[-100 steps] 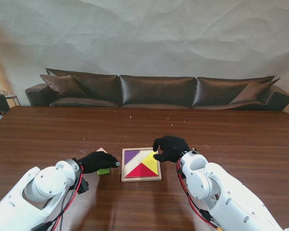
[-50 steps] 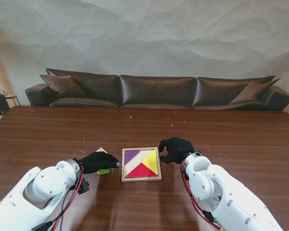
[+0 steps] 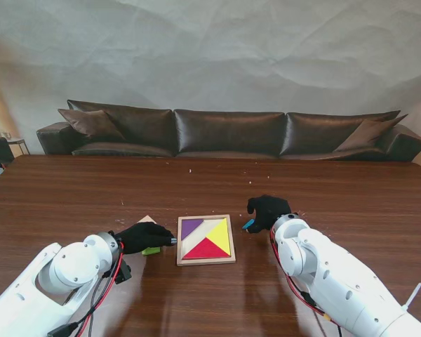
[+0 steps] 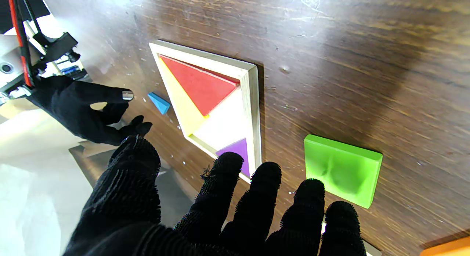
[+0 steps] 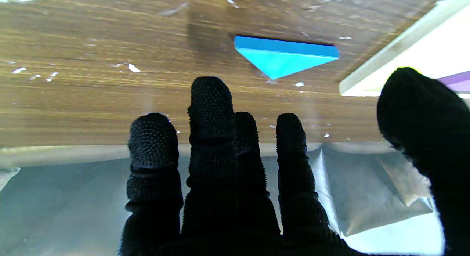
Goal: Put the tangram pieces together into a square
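Stand view, nearest me: the left hand (image 3: 142, 236), black knit-gloved, hovers fingers spread and empty over a glossy green square (image 4: 342, 169) just left of the pale wooden tray (image 3: 205, 260). Inside that square frame lie a red triangle (image 3: 205, 248), a yellow triangle (image 3: 221, 237) and a small purple triangle (image 3: 190, 227), with bare white floor between. Right of the tray, the right hand (image 3: 268, 211) hangs open, holding nothing, beside a blue triangle (image 5: 284, 58) flat on the scuffed dark woodgrain table (image 3: 351, 196).
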Action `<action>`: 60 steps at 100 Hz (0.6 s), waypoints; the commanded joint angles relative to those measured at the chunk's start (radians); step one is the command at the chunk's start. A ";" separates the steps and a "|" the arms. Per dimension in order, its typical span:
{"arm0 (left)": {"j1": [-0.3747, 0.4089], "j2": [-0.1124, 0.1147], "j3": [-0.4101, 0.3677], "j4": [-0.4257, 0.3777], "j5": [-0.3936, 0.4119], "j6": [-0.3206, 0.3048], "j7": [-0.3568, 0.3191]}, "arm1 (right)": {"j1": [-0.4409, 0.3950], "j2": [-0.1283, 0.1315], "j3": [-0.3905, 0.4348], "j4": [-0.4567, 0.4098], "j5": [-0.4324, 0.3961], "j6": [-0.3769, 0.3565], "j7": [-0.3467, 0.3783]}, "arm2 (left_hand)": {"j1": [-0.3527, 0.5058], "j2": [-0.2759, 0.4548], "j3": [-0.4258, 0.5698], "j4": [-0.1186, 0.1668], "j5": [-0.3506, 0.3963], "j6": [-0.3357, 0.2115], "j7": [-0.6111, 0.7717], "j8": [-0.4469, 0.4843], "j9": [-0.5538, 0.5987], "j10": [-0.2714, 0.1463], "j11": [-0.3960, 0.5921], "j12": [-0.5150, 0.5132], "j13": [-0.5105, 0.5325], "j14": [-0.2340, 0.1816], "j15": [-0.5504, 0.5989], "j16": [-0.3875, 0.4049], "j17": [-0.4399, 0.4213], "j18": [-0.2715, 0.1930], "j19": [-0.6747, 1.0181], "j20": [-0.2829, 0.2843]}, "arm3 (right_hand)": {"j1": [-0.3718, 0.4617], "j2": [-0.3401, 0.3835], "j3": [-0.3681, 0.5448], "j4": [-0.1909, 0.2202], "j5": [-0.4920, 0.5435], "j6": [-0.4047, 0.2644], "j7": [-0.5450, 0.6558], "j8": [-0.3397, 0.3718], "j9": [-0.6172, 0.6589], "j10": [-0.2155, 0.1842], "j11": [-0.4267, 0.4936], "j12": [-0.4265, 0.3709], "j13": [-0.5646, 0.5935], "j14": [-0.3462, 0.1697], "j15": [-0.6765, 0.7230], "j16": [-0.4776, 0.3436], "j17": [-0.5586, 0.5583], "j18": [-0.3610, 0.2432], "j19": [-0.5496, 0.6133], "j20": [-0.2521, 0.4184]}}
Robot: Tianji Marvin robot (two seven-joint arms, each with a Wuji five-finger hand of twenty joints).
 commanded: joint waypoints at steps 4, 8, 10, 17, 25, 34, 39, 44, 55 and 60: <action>-0.003 -0.001 0.005 0.001 -0.005 0.005 -0.023 | 0.028 -0.015 -0.019 0.041 0.011 0.008 -0.001 | 0.027 0.039 -0.023 0.030 0.017 0.000 0.004 0.004 0.029 0.008 0.006 0.007 0.019 0.012 0.010 0.012 0.003 0.009 0.011 0.011 | -0.011 -0.102 0.057 -0.031 -0.047 0.012 0.020 -0.006 -0.040 0.024 0.034 -0.008 -0.037 0.005 0.012 0.001 -0.057 0.024 -0.018 -0.022; -0.004 -0.001 0.006 0.002 -0.006 0.007 -0.024 | 0.042 -0.019 -0.034 0.065 0.014 0.008 -0.018 | 0.028 0.039 -0.023 0.030 0.016 0.002 0.003 0.003 0.028 0.011 0.006 0.007 0.019 0.013 0.010 0.012 0.003 0.010 0.011 0.011 | -0.009 -0.113 0.064 -0.035 -0.046 0.002 0.031 -0.001 -0.038 0.018 0.046 -0.003 -0.031 -0.002 0.024 0.005 -0.053 0.022 -0.015 -0.023; -0.005 -0.001 0.007 0.003 -0.007 0.007 -0.024 | 0.049 -0.021 -0.041 0.076 0.016 0.008 -0.024 | 0.028 0.038 -0.023 0.030 0.017 0.001 0.003 0.004 0.028 0.008 0.006 0.007 0.018 0.012 0.010 0.012 0.003 0.009 0.011 0.011 | -0.010 -0.115 0.065 -0.036 -0.044 -0.002 0.035 0.000 -0.036 0.015 0.049 -0.002 -0.029 -0.003 0.027 0.005 -0.050 0.021 -0.014 -0.024; -0.006 -0.001 0.009 0.003 -0.007 0.010 -0.025 | 0.070 -0.029 -0.061 0.109 0.028 0.010 -0.038 | 0.029 0.038 -0.023 0.030 0.018 0.002 0.004 0.004 0.028 0.011 0.006 0.007 0.018 0.014 0.010 0.012 0.003 0.009 0.011 0.011 | -0.005 -0.120 0.069 -0.036 -0.050 -0.007 0.037 0.001 -0.037 0.012 0.053 0.000 -0.029 -0.004 0.030 0.006 -0.049 0.021 -0.013 -0.025; -0.006 0.000 0.010 0.003 -0.008 0.013 -0.027 | 0.089 -0.036 -0.080 0.140 0.045 0.012 -0.048 | 0.029 0.039 -0.023 0.030 0.016 0.002 0.003 0.003 0.027 0.010 0.006 0.007 0.019 0.014 0.011 0.012 0.003 0.009 0.011 0.011 | -0.002 -0.124 0.070 -0.037 -0.049 -0.021 0.040 0.002 -0.037 0.008 0.055 0.000 -0.030 -0.001 0.031 0.006 -0.049 0.022 -0.013 -0.026; -0.007 0.000 0.012 0.002 -0.008 0.017 -0.028 | 0.106 -0.043 -0.098 0.169 0.056 0.011 -0.060 | 0.028 0.039 -0.024 0.030 0.017 0.001 0.003 0.004 0.028 0.009 0.007 0.007 0.019 0.012 0.011 0.012 0.004 0.007 0.012 0.011 | 0.000 -0.131 0.071 -0.038 -0.045 -0.032 0.040 0.002 -0.036 0.009 0.054 -0.001 -0.031 0.000 0.032 0.005 -0.050 0.021 -0.011 -0.026; -0.007 0.000 0.013 0.002 -0.008 0.019 -0.028 | 0.115 -0.047 -0.107 0.186 0.066 0.008 -0.067 | 0.029 0.038 -0.024 0.030 0.018 0.002 0.004 0.004 0.029 0.009 0.007 0.007 0.018 0.013 0.011 0.012 0.003 0.008 0.011 0.011 | 0.004 -0.140 0.073 -0.039 -0.045 -0.039 0.038 0.000 -0.037 0.009 0.053 -0.001 -0.032 0.002 0.033 0.005 -0.051 0.022 -0.010 -0.027; -0.008 0.000 0.013 0.002 -0.008 0.019 -0.028 | 0.122 -0.051 -0.116 0.201 0.072 0.006 -0.075 | 0.028 0.039 -0.024 0.030 0.018 0.002 0.004 0.004 0.028 0.010 0.006 0.007 0.017 0.013 0.010 0.012 0.004 0.008 0.012 0.011 | 0.005 -0.150 0.075 -0.039 -0.033 -0.042 0.041 0.000 -0.031 0.009 0.055 -0.001 -0.029 0.002 0.035 0.005 -0.050 0.023 -0.009 -0.027; -0.008 0.000 0.013 0.003 -0.007 0.018 -0.027 | 0.136 -0.060 -0.138 0.233 0.084 -0.001 -0.091 | 0.029 0.039 -0.024 0.030 0.017 0.002 0.004 0.004 0.028 0.008 0.006 0.007 0.018 0.013 0.011 0.012 0.004 0.009 0.012 0.011 | 0.008 -0.180 0.083 -0.042 -0.014 -0.047 0.047 0.001 -0.027 0.010 0.055 -0.002 -0.027 0.002 0.035 0.005 -0.048 0.025 -0.007 -0.028; -0.008 0.000 0.013 0.003 -0.007 0.018 -0.027 | 0.142 -0.063 -0.146 0.247 0.092 -0.002 -0.093 | 0.028 0.038 -0.024 0.030 0.017 0.001 0.003 0.003 0.028 0.007 0.006 0.007 0.019 0.012 0.011 0.012 0.004 0.008 0.012 0.011 | 0.008 -0.194 0.090 -0.043 -0.005 -0.052 0.051 0.003 -0.024 0.011 0.054 -0.002 -0.026 0.002 0.035 0.004 -0.048 0.025 -0.007 -0.028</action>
